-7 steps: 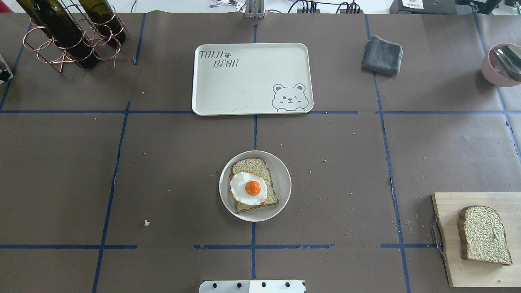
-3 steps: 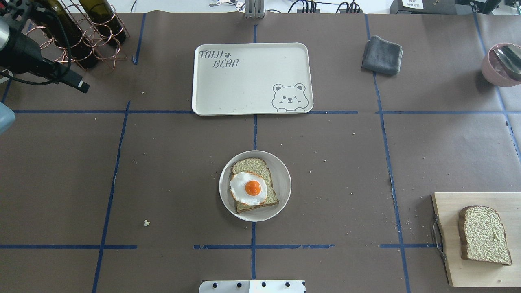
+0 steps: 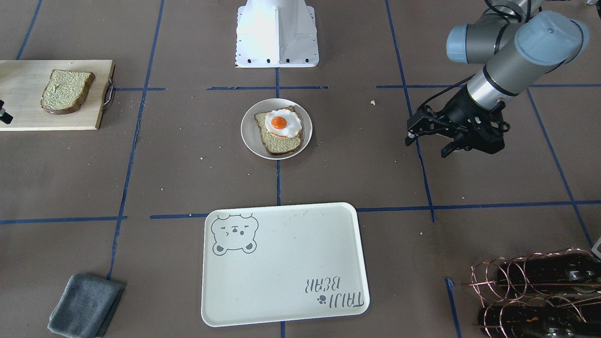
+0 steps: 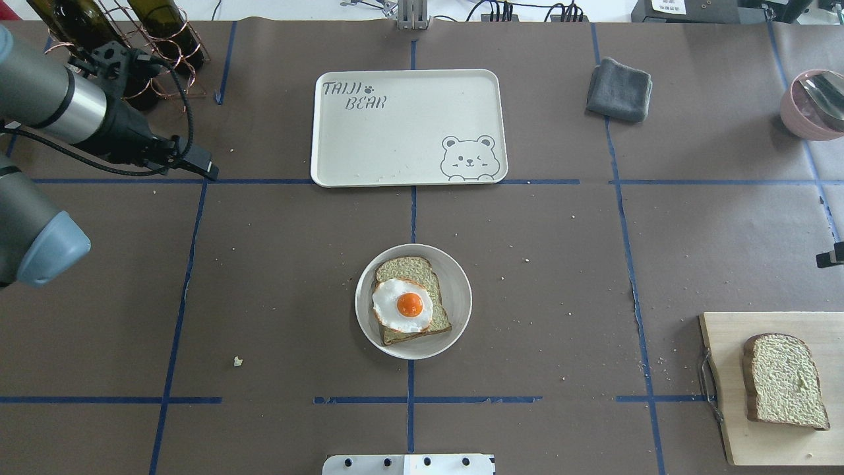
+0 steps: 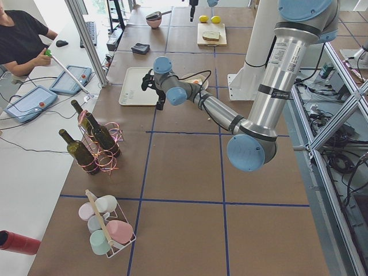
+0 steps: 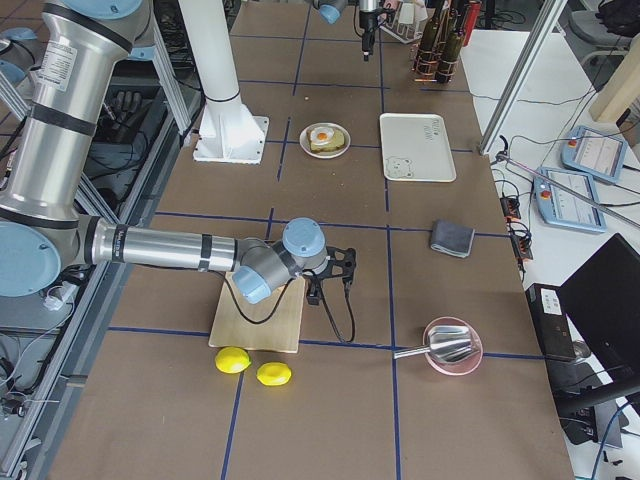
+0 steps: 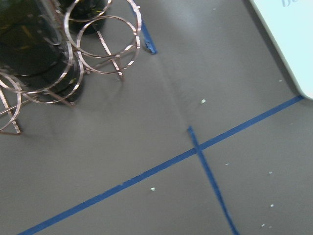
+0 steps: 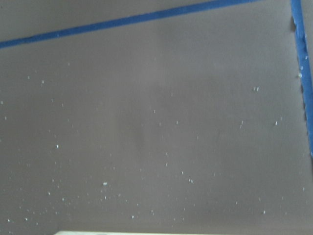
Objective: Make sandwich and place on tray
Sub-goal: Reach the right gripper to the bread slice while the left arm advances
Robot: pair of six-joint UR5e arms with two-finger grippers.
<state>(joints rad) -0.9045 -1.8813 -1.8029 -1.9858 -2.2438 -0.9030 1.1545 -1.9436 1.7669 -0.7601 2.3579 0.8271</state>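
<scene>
A small off-white plate [image 4: 459, 290] sits mid-table with one bread slice [image 4: 403, 268] on it and a fried egg [image 4: 402, 305] on top. The second bread slice [image 4: 784, 381] lies on the wooden cutting board [image 4: 732, 409] at the near right. The cream bear tray [image 4: 409, 128] lies empty beyond the plate. My left gripper [image 3: 426, 144] hovers above the table on the left, between the wine rack and the tray, open and empty. My right gripper [image 6: 335, 272] hovers beside the board; only a sliver shows at the overhead view's right edge [image 4: 832, 256], but it is open and empty.
A copper wine rack with bottles [image 4: 125, 59] stands at the far left, close to the left arm. A grey cloth [image 4: 620, 89] and a pink bowl with a metal utensil [image 4: 814, 105] are at the far right. Two lemons [image 6: 250, 367] lie by the board.
The left arm has come in from the left edge and swung right toward the tray's left side. A tip of the right gripper has appeared at the right edge. The food has not moved.
</scene>
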